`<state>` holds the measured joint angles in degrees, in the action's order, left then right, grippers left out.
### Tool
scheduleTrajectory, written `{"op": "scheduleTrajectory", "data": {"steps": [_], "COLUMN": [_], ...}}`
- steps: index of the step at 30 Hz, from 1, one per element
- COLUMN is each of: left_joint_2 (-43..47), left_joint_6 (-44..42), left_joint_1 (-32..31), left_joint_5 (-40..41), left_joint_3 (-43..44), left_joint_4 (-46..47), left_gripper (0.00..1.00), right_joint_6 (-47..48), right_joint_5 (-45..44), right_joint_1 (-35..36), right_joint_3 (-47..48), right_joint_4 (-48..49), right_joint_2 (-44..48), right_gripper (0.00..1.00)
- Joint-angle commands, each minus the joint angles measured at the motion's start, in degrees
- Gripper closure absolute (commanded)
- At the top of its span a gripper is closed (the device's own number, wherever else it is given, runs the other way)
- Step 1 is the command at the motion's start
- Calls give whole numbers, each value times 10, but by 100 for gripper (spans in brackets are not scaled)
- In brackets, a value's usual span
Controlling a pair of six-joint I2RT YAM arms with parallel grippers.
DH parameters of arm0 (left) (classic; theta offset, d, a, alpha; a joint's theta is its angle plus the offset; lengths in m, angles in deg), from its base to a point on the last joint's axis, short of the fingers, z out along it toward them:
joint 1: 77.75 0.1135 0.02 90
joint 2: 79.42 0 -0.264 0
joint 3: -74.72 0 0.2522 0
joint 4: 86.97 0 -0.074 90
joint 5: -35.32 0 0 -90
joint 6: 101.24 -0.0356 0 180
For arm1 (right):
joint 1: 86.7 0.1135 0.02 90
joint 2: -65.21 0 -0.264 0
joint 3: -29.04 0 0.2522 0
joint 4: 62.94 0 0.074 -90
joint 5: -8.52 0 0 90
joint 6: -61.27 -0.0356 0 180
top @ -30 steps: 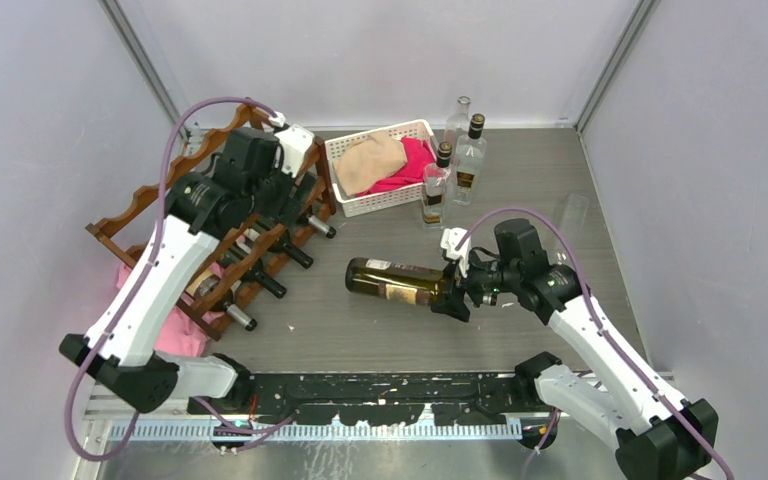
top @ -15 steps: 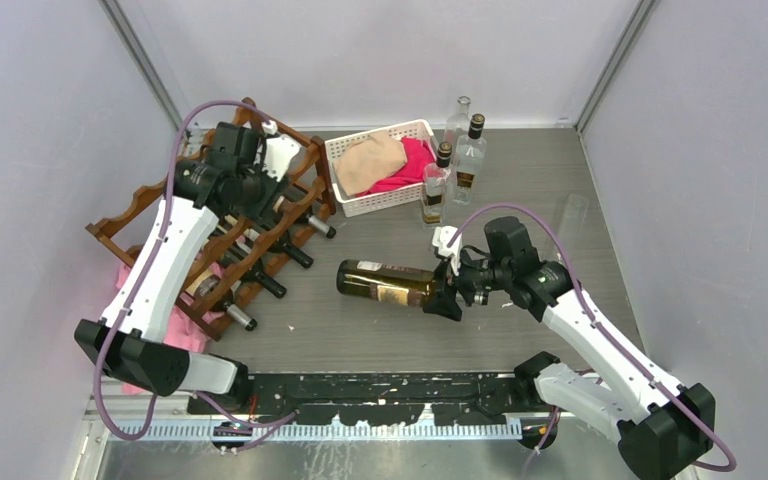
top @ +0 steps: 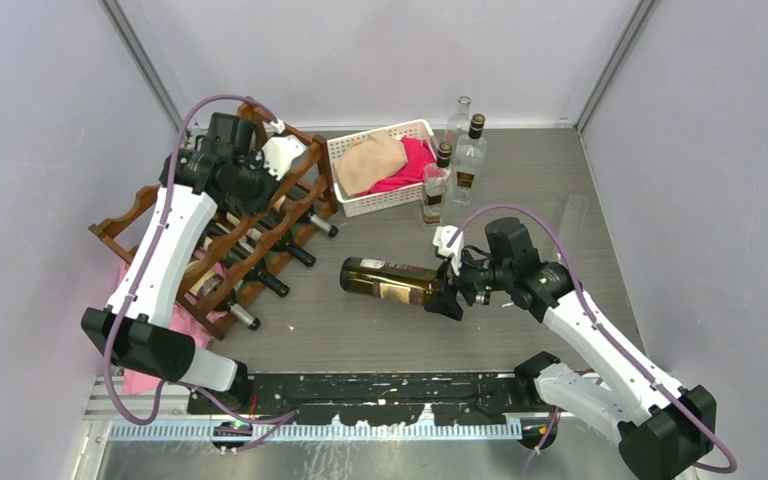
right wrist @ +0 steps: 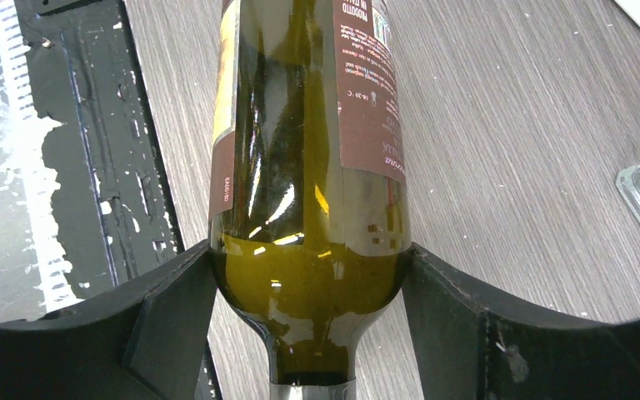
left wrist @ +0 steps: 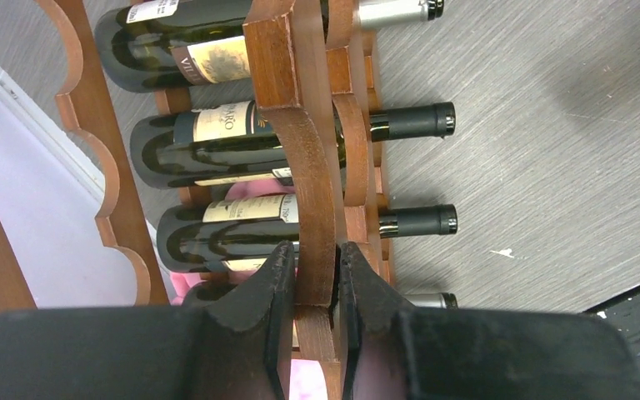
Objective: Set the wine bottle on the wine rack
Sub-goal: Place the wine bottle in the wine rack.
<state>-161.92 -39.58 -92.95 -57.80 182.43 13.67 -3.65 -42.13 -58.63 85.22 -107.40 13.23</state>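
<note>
Right of the wine rack, at the far side of the table: white plastic basket holding a beige cloth and a pink cloth. Just beyond the basket, further from the rack: three clear glass bottles standing upright in a cluster, two with dark caps.

In the rack itself: four dark bottles lying in the scalloped cradles, necks jutting out of the rack's right face. Under the rack's near-left corner: a pink rag on the table.

Over the rack's top: left arm draped across the upper tiers, left gripper clamped on one scalloped wooden rail, a black finger pressed against each side of it.

Right of the rack and well apart from it, nearer the arm bases than the basket: green wine bottle, horizontal, base pointing back at the rack and at the jutting necks, neck pointing away. Bare grey wood-grain tabletop between base and rack. Not lying on the table but held above it.

At the end of the bottle away from the rack: right gripper, jaws spread wide and closed against both sides of the bottle's shoulder, neck running back between the fingers, brown label further out toward the rack.
</note>
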Motion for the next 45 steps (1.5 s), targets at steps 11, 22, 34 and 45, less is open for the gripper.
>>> {"op": "scheduleTrajectory", "data": {"steps": [11,22,34,45], "left_joint_2": [-84,-90,32,245], "left_joint_6": [-31,-19,152,294], "left_joint_1": [-12,-11,-11,-11], "left_joint_5": [-102,-100,-73,24], "left_joint_3": [64,63,42,-15], "left_joint_4": [55,72,124,146], "left_gripper": [91,85,16,0], "right_joint_6": [-15,-68,-207,-301], "right_joint_5": [19,5,-71,-144], "right_joint_1": [3,62,213,293], "right_joint_3": [14,7,50,123], "right_joint_4": [74,172,470,550], "right_joint_2": [29,-22,-183,-284], "right_gripper": [99,99,99,99]}}
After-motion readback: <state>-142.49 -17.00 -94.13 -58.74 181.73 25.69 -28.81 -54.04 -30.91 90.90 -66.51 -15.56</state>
